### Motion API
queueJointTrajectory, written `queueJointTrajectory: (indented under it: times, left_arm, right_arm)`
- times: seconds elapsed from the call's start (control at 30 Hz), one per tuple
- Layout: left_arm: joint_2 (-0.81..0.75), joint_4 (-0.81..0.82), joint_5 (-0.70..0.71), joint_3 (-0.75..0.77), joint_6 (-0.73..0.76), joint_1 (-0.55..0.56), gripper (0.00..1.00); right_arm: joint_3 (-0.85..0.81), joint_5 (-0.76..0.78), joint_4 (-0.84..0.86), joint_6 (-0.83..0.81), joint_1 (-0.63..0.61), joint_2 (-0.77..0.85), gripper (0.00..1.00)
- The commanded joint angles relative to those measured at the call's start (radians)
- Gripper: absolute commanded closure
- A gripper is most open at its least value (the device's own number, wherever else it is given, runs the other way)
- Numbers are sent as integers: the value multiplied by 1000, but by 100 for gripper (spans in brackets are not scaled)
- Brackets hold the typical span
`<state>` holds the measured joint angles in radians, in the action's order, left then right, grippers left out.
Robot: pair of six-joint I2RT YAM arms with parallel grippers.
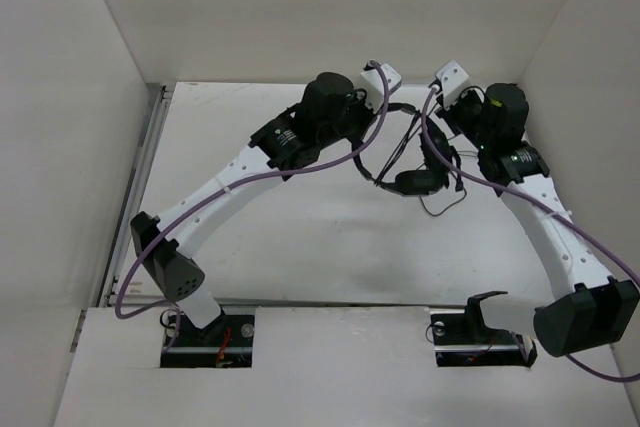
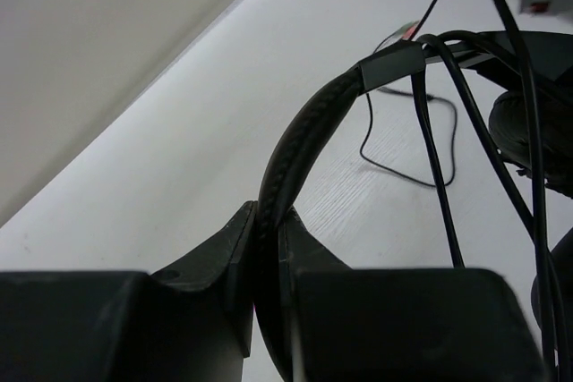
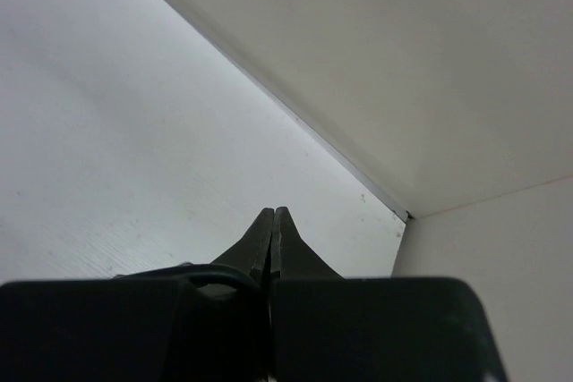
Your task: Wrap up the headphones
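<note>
The black headphones (image 1: 415,182) are held above the table near the back, between my two arms. My left gripper (image 1: 366,147) is shut on the padded headband (image 2: 304,140), which rises from between its jaws (image 2: 267,212) to the upper right. An ear cup (image 2: 537,127) hangs at the right of the left wrist view. The thin black cord (image 1: 440,205) trails in loops onto the table (image 2: 403,163). My right gripper (image 1: 447,99) is at the other side of the headset. Its jaws (image 3: 273,212) are closed, and a loop of cord (image 3: 201,272) runs into their seam near the base.
White walls close in the table on the left, back and right; the back right corner (image 3: 407,216) is near my right gripper. A metal rail (image 1: 150,147) runs along the left edge. Purple arm cables (image 1: 375,117) hang over the headset.
</note>
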<state>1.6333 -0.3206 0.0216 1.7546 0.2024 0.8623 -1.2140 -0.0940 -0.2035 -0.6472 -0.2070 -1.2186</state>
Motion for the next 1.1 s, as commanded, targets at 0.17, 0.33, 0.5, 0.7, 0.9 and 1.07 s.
queueJointTrajectory:
  times: [0.17,0.33,0.5,0.7,0.9,1.07]
  left_arm:
    - [-81,-2,-233,60,-86,31,100]
    - [-69,-11,-291,132,-159,27,100]
    - [-26,-25,-305,284,-185,51,100]
    - [39,-21,-316,452,-230,76,99]
    - [117,-3,-313,624,-277,77,99]
    - [181,31,-275,749,-296,73,99]
  right_arm:
    - [-102,-131,105,216,56,-12,100]
    - [-127,-314,95,401,111,-27,97]
    - [-79,-599,160,651,174,-39,96]
    - [82,-835,450,1008,192,-35,90]
    - [232,-917,937,1495,188,-50,76]
    - [341,-863,1167,1748,174,-62,65]
